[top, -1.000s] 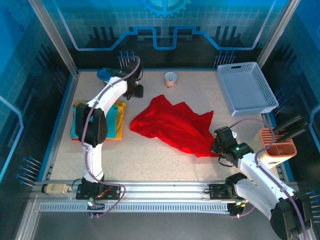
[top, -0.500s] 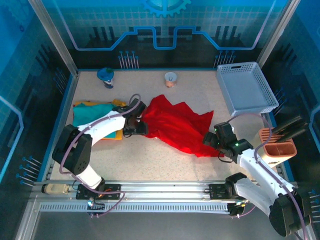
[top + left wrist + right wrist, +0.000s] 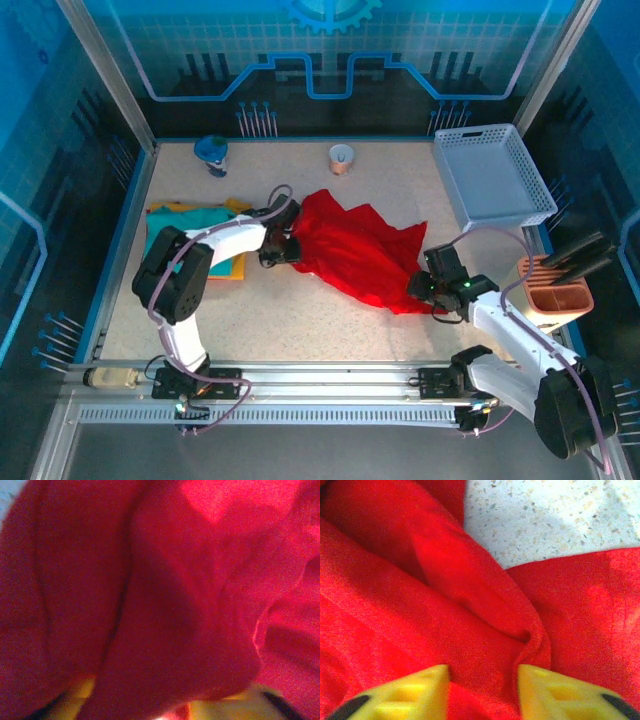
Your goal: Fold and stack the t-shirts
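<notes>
Big red t-shirt (image 3: 355, 250) crumpled in the middle of the tabletop (image 3: 300, 325), left gripper (image 3: 283, 248) at its left side, sunk in red cloth, cannot tell if it pinches, right gripper (image 3: 482, 682) at its near right corner, yellow fingers (image 3: 415, 692) a little apart around a red fold, hold not clear, teal t-shirt (image 3: 190, 220) folded by the left edge

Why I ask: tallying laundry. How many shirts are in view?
3. The red shirt lies crumpled in the middle; the teal shirt sits folded on the yellow shirt at the left. More may hide under them.
</notes>
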Robot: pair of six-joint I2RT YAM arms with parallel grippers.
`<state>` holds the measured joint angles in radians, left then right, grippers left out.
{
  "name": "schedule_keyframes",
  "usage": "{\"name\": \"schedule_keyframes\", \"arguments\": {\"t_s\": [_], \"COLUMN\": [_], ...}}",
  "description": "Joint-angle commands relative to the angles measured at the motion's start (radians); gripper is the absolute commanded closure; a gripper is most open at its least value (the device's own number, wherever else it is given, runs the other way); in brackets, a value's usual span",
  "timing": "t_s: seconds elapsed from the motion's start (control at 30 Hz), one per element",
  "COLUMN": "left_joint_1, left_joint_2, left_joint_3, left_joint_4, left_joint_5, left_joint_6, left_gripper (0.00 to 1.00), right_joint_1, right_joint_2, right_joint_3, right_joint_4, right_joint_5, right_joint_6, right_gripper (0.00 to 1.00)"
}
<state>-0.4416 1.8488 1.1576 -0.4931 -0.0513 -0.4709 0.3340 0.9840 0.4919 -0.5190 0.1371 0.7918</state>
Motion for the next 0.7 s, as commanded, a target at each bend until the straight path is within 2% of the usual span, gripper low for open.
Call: {"name": "schedule_keyframes", "arguments": {"t_s": [0.0,0.07,0.13,0.33,0.47,0.57,0.6,0.63,0.67], "left_joint_1": [0.037,0.054,0.071,0.133,0.155,0.161,0.162,0.162,0.162], "left_joint_2": [0.031,0.032,0.023,0.038,0.082,0.17,0.201,0.231,0.248], "left_joint_3": [0.071,0.11,0.151,0.303,0.407,0.542,0.591,0.631,0.655], "left_joint_4": [-0.037,-0.072,-0.108,-0.218,-0.234,-0.294,-0.316,-0.333,-0.346], "left_joint_5": [0.002,-0.01,-0.034,-0.067,-0.053,-0.068,-0.063,-0.057,-0.046], "left_joint_6": [0.042,0.067,0.095,0.173,0.2,0.225,0.225,0.225,0.221], "left_gripper": [0.89,1.0,1.0,1.0,1.0,1.0,0.96,0.83,0.74], "right_joint_1": [-0.031,-0.041,-0.045,-0.055,-0.054,-0.012,0.019,0.061,0.093], "right_joint_2": [-0.011,-0.032,-0.063,-0.133,-0.122,-0.084,-0.07,-0.052,-0.037], "right_joint_3": [-0.003,0.011,0.029,0.061,0.068,0.066,0.071,0.08,0.094], "right_joint_4": [0.004,-0.02,-0.05,-0.102,-0.082,-0.024,-0.009,0.001,0.005], "right_joint_5": [-0.025,-0.016,0.005,0.015,-0.065,-0.144,-0.149,-0.138,-0.122], "right_joint_6": [0.012,0.004,-0.003,-0.008,0.019,0.064,0.08,0.095,0.103], "right_gripper": [0.79,0.91,1.0,1.0,1.0,1.0,1.0,1.0,1.0]}}
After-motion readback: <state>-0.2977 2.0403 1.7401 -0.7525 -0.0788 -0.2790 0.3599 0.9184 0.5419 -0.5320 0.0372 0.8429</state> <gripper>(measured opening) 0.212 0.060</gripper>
